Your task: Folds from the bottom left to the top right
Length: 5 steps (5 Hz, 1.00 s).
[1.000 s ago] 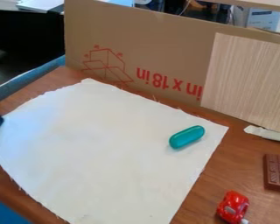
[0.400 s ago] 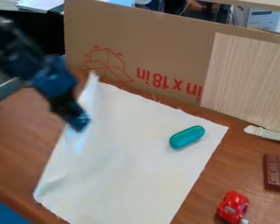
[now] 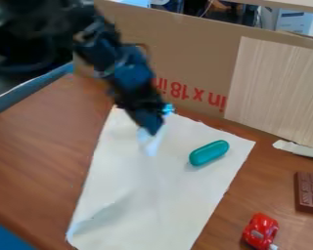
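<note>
The white cloth [image 3: 175,188] lies on the brown wooden bench [image 3: 38,146], doubled over along its left side, with a small peak of it pinched in the tool [image 3: 150,134], whose 2 fingers look closed on the fabric near the upper part of the sheet. It should handle as light and limp, with enough body to hold a soft ridge, such as the shaded ripple at its lower left; nothing about it seems fragile. A smooth plastic would slide away, but this matte weave should grip well by a corner or edge, taken through 1 layer only, so the sheet beneath is not dragged along. The ragged right edge hints at cut, unhemmed cotton. On the cloth, toward its right, sits a glossy teal capsule shape [image 3: 209,153], rounded at both ends, which the flap could nudge if carried further right. Just off the cloth is a shiny red toy car [image 3: 260,230]; beyond it lies a ridged brown chocolate bar [image 3: 308,193], and flat, stiff cardboard [image 3: 191,53] stands behind.
</note>
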### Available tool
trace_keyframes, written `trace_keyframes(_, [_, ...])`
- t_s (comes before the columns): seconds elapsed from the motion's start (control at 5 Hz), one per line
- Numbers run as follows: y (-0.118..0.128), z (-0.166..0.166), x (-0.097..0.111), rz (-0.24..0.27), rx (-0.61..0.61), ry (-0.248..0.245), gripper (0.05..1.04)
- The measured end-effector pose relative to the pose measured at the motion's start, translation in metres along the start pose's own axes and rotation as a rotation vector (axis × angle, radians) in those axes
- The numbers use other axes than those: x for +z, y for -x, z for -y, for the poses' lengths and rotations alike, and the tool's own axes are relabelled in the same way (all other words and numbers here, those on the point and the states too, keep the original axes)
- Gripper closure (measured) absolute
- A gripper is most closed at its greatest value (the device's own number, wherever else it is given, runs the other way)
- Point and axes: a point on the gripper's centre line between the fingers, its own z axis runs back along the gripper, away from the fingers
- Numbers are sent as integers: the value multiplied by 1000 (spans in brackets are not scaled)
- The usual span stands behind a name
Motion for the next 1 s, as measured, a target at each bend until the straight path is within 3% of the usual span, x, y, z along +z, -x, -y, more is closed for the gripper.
trace_keyframes(0.6, [-32,23,-43,-48,139,14,1033])
trace_keyframes(1.0, [-59,39,-52,-20,197,37,1033])
